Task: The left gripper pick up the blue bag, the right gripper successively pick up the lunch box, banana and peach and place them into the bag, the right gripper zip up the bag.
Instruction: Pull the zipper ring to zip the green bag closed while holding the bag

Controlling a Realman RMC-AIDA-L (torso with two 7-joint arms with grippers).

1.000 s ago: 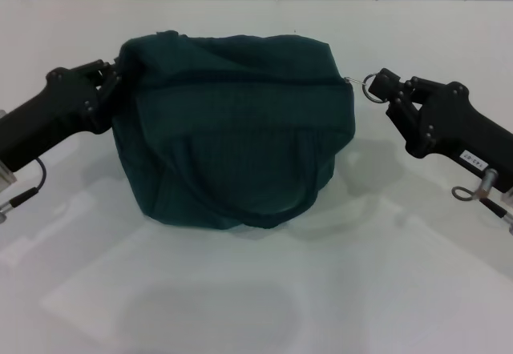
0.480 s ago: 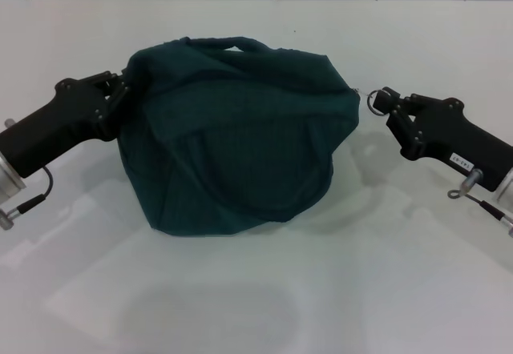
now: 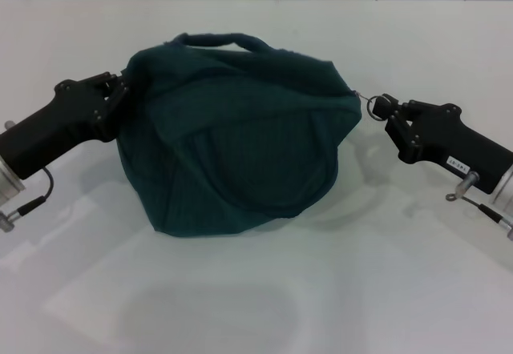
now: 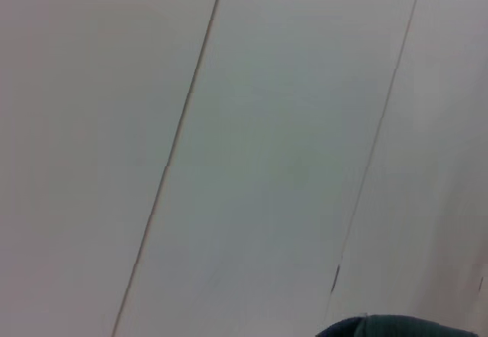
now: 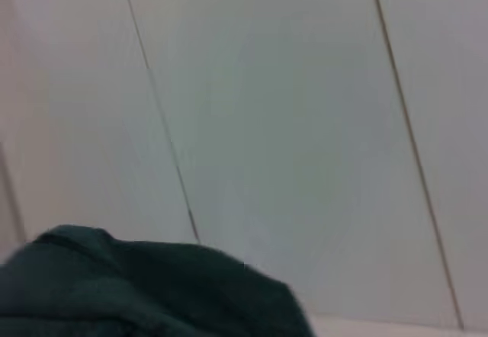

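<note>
- Left gripper: arm comes in low from the left edge, angled up toward the middle, black wrist housing in full view. Fingertips are clamped on the left upper edge of the bag, cloth bunched between them.
- One bag: dark blue-green fabric, sitting on the white table between the two arms, bulging and rounded. Zip line along the top looks closed; contents not visible.
- One carry handle loops up over the top of the bag, standing clear of the fabric. A second strap hangs in a curve across the front face.
- One metal pull ring sits just off the bag's right upper corner, joined to it by a thin link.
- Right gripper: arm comes in from the right edge, angled up and inward, mirror of the left. Fingertips are at the ring and appear pinched on it, well outside the bag body.
- Left wrist view: mostly wall panels, with a sliver of the bag at the frame's edge.
- Right wrist view: wall panels and a larger hump of the bag's cloth; no fingers visible in either wrist view.
- Count: two arms, two grippers, one bag, one ring.
</note>
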